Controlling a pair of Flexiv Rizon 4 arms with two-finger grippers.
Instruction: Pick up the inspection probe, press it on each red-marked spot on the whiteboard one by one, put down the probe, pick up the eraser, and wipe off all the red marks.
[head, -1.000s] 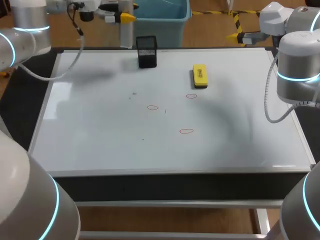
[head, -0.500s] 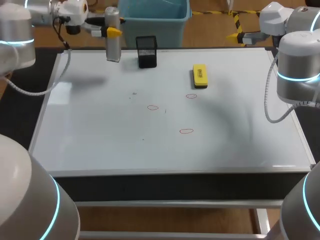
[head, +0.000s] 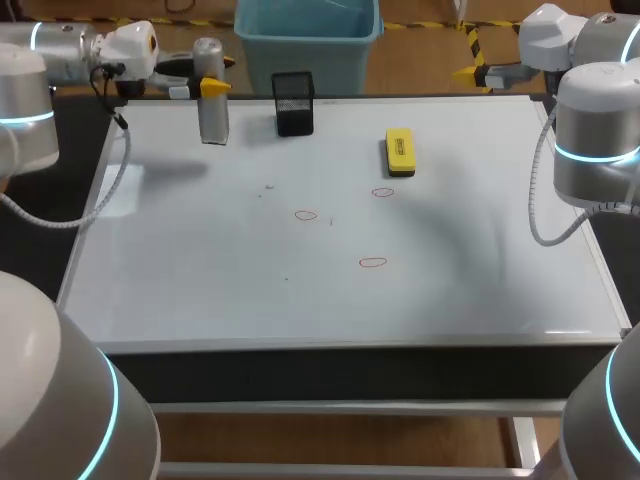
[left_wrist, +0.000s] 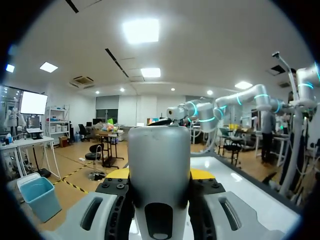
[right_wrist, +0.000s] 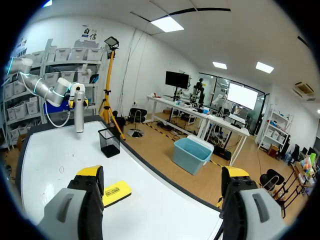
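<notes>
**Left gripper (left_wrist: 159, 175).** Clamped on the inspection probe (head: 212, 112), one yellow-tipped finger on each side of the body. The left arm enters from the far left corner of the counter (head: 330, 368).

**Inspection probe.** A smooth, matte silver-grey cylinder with a rounded upper end. It is held upright and gripped about mid-height. It stands over the far left part of the whiteboard (head: 200, 290), just left of the black mesh holder (head: 293, 102). Its lower end is clear of the board.

**Right gripper (right_wrist: 162, 175).** Fingers spread wide, nothing between them. It is positioned high at the far right side, well apart from the board surface.

**Whiteboard.** Lies flat and covers most of the counter. It carries three red marks (head: 372, 263), small hollow ovals drawn in thin line:
- one near the middle of the board
- one to its right, just in front of the eraser
- one nearer the front edge

**Eraser (head: 399, 151).** A yellow block with a dark underside (label print not legible). It lies flat on the board, right of the mesh holder and apart from it, not touching any red mark.
</notes>
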